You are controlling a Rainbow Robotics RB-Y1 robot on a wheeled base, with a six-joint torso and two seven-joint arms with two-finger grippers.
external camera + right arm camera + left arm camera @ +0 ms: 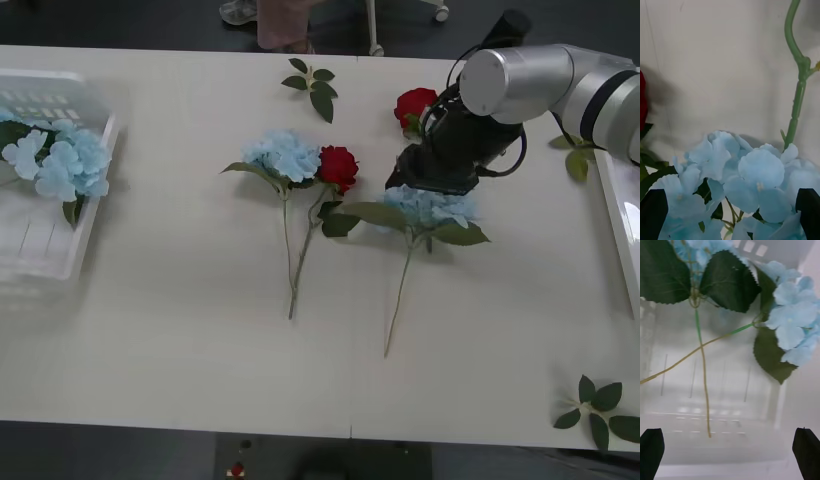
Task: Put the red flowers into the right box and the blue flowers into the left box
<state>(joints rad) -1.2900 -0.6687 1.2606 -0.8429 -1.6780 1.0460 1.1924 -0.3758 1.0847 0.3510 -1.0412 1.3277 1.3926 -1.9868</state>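
Observation:
A blue flower (430, 205) lies right of the table's middle, and my right gripper (432, 185) hangs right over its head. In the right wrist view the gripper (730, 210) is open, its black fingertips (653, 213) either side of the pale-blue cluster (752, 176). A red flower (413, 105) lies just behind that arm. Another blue flower (285, 155) and a red flower (338, 165) lie together at mid-table. The left box (50, 240) holds blue flowers (55, 160). My left gripper (728, 438) hangs open above that box (715, 450) and its blue blooms (793, 318). The right box (622, 220) shows its rim at the right edge.
Bloomless leaf sprigs (575, 160) lie at the back centre (312, 85), by the right arm and at the front right corner (600, 410). The long stems (395, 300) of the table's flowers point toward the front edge. A red bloom's edge (642, 101) shows beside the blue cluster.

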